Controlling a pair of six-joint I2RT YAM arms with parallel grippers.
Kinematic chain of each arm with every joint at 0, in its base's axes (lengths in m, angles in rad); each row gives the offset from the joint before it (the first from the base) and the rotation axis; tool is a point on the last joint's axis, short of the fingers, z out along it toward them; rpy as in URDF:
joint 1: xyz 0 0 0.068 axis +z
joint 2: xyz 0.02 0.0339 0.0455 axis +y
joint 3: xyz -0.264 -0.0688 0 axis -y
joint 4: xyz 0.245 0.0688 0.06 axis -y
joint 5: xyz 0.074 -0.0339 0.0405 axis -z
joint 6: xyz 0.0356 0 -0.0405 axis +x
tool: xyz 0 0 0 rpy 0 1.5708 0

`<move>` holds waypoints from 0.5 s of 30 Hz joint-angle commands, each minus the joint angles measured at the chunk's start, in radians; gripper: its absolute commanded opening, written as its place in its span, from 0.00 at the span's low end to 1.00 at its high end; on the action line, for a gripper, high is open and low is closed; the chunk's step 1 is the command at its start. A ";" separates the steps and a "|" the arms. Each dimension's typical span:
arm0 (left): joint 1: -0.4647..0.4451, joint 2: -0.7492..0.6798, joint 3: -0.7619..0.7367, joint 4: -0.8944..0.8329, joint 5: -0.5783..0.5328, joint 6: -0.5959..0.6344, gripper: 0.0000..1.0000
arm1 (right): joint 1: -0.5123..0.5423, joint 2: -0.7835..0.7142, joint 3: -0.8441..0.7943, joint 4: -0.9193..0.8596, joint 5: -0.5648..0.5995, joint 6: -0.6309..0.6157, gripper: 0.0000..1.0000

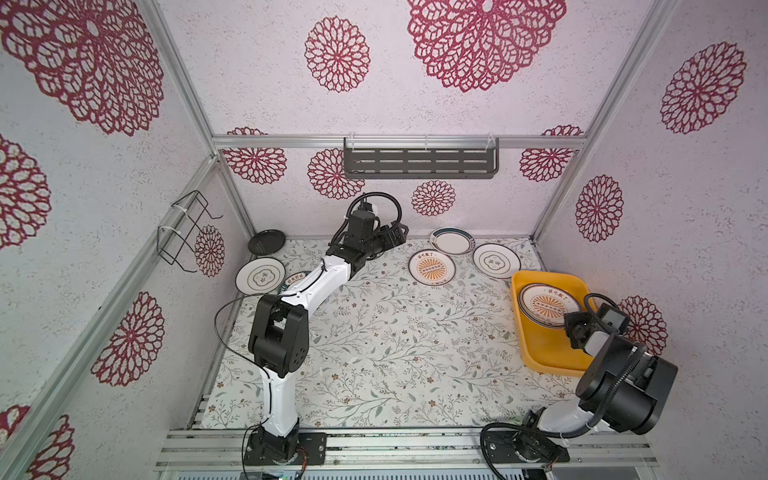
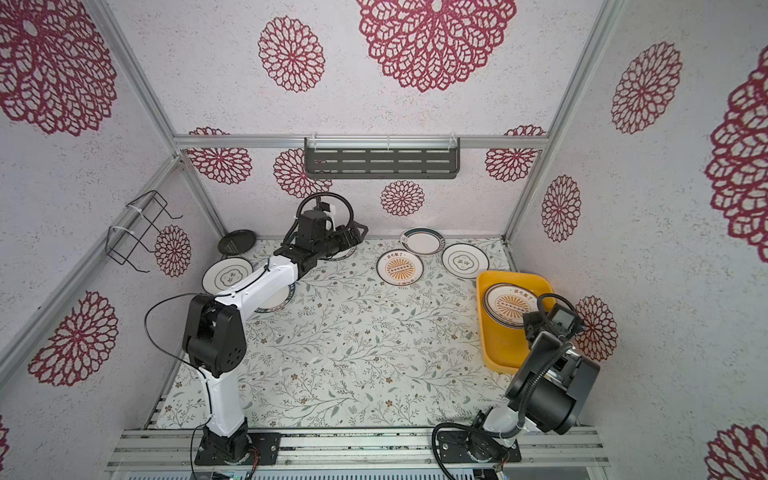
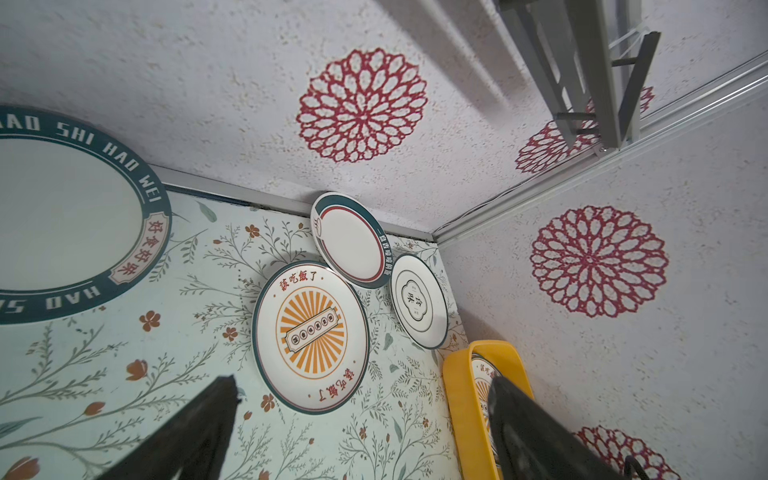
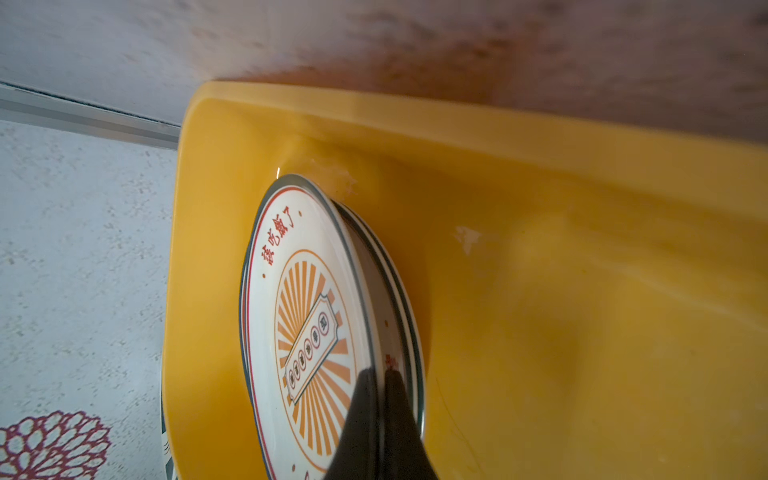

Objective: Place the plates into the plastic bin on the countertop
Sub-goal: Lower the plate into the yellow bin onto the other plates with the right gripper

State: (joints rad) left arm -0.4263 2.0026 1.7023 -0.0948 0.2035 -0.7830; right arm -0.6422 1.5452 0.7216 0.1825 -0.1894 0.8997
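Observation:
The yellow plastic bin (image 1: 540,351) (image 2: 498,347) sits on the countertop (image 1: 395,340) at the right. My right gripper (image 4: 380,374) (image 1: 571,326) is shut on the rim of a sunburst plate (image 4: 299,299) (image 1: 540,305) that tops a stack of plates inside the bin (image 4: 540,291). My left gripper (image 3: 363,386) (image 1: 397,235) is open and holds nothing, raised by the back wall beside a teal lettered plate (image 3: 70,216). To its right lie a sunburst plate (image 3: 309,336) (image 1: 431,267), a teal-rimmed plate (image 1: 451,241) and a line-motif plate (image 1: 496,260).
At the back left lie a black plate (image 1: 266,242), a line-motif plate (image 1: 260,275) and a lettered plate (image 1: 293,282) partly under the left arm. A dark slotted shelf (image 1: 419,162) hangs on the back wall and a wire rack (image 1: 187,232) on the left wall.

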 commanded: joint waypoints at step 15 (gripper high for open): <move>0.030 0.022 0.031 -0.017 -0.015 -0.014 0.97 | 0.044 0.041 0.091 -0.053 -0.006 -0.056 0.15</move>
State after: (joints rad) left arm -0.4053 2.0228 1.7077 -0.1032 0.1917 -0.7975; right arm -0.6159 1.5738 0.7689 0.1455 -0.1856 0.8795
